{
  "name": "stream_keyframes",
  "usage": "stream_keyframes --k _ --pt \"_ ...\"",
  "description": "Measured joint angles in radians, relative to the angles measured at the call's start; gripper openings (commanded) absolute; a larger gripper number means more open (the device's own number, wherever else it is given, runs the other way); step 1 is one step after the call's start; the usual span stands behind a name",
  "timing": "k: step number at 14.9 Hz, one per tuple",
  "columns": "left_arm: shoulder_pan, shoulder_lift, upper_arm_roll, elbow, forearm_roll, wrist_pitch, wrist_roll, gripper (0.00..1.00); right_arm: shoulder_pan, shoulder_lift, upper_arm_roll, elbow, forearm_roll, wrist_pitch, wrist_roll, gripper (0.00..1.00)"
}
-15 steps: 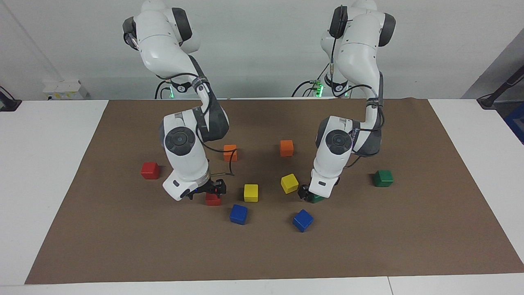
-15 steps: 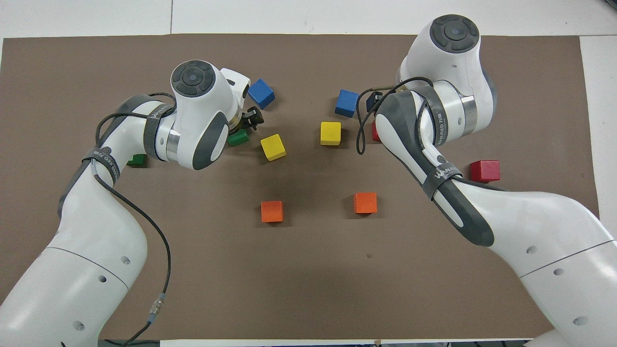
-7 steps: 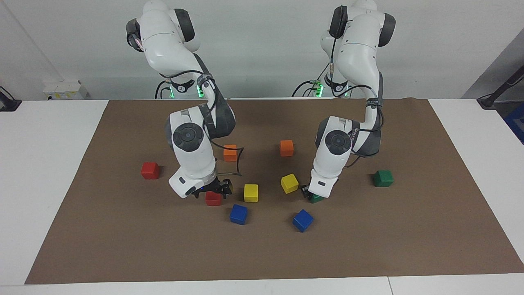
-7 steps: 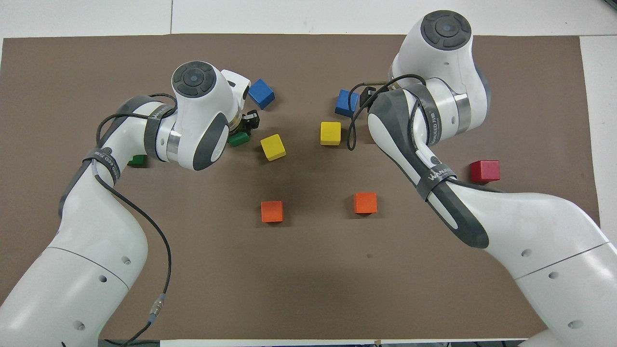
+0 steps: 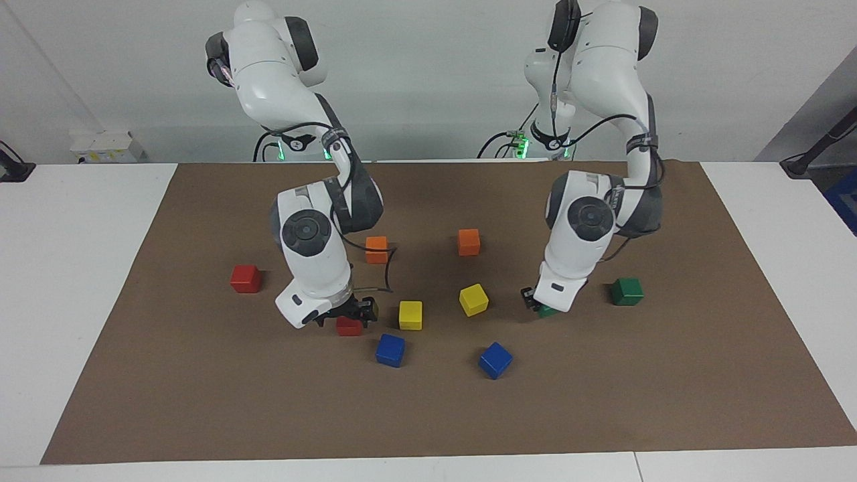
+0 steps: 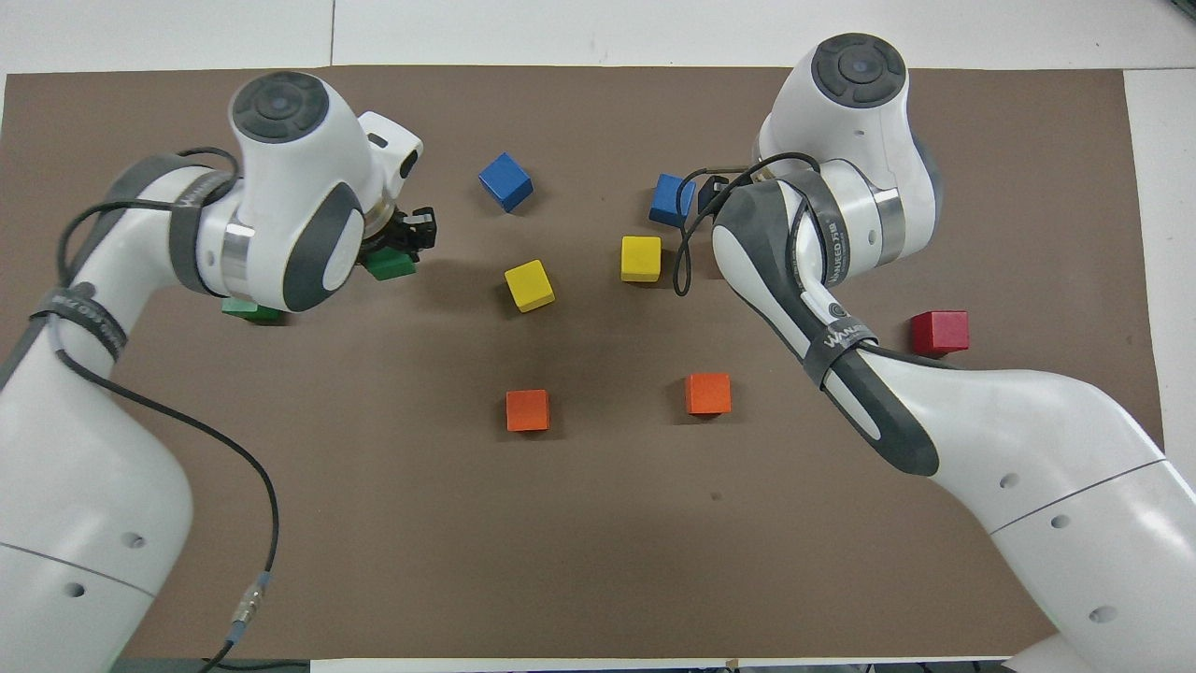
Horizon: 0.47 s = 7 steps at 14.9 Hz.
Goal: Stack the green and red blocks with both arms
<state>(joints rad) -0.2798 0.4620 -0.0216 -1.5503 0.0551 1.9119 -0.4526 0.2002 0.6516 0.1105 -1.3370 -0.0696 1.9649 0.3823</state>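
Observation:
My left gripper is shut on a dark green block and holds it just above the brown mat; from overhead the gripper and its block show beside the arm's wrist. The other green block rests closer to the left arm's end, half hidden under the arm from overhead. My right gripper is open, low over a red block that the arm hides from overhead. A second red block lies toward the right arm's end.
Two orange blocks lie nearer the robots. Two yellow blocks sit mid-mat between the grippers, and two blue blocks lie farther out. The brown mat covers the white table.
My left gripper shut on the green block, lifted it slightly and carried it toward the left arm's end, closer to the other green block. The right gripper shifted a little over the red block.

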Motion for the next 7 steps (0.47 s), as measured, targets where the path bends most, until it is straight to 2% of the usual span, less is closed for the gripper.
stream_keyframes --k 3,7 --pt "0.102 -0.085 0.002 -0.036 0.0 -0.063 0.183 0.0 0.002 -0.001 0.0 -0.035 0.0 0.031 0.003 1.0" --pt "0.246 -0.179 0.004 -0.151 0.0 -0.057 0.447 0.0 0.001 -0.015 0.0 -0.085 0.0 0.074 0.004 1.0"
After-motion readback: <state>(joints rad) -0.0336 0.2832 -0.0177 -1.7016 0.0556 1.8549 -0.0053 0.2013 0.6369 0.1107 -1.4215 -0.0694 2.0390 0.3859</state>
